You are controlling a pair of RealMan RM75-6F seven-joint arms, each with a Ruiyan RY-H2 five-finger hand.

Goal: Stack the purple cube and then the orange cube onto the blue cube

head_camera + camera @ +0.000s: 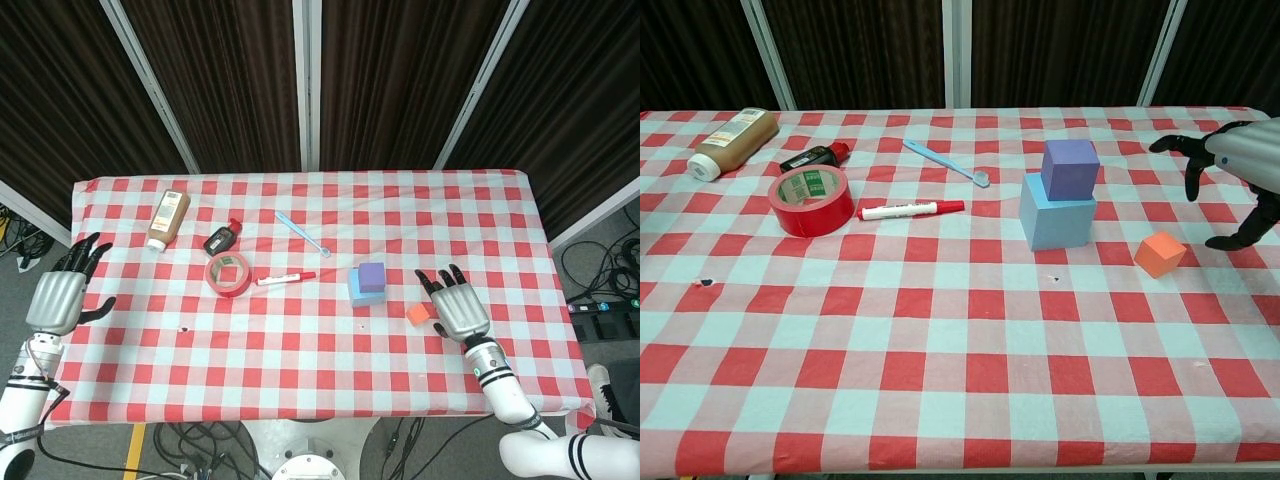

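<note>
Purple cube [1070, 168] sits on blue cube [1057, 211]. Right hand [458, 305] empty, fingers spread, just right of orange cube [1160, 254]: grasp next.

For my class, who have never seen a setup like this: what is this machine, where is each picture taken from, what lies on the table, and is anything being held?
This is a robot with two arms, each ending in a human-like hand. One picture looks down from its head, the other looks forward from its chest. On the checked table, a purple cube sits on a blue cube, and an orange cube lies alone nearby. There are also a red tape roll, a marker, a brown bottle, a small black bottle and a blue toothbrush. The right hand hovers open beside the orange cube; the left hand is open at the table's edge. Nothing is held.
</note>
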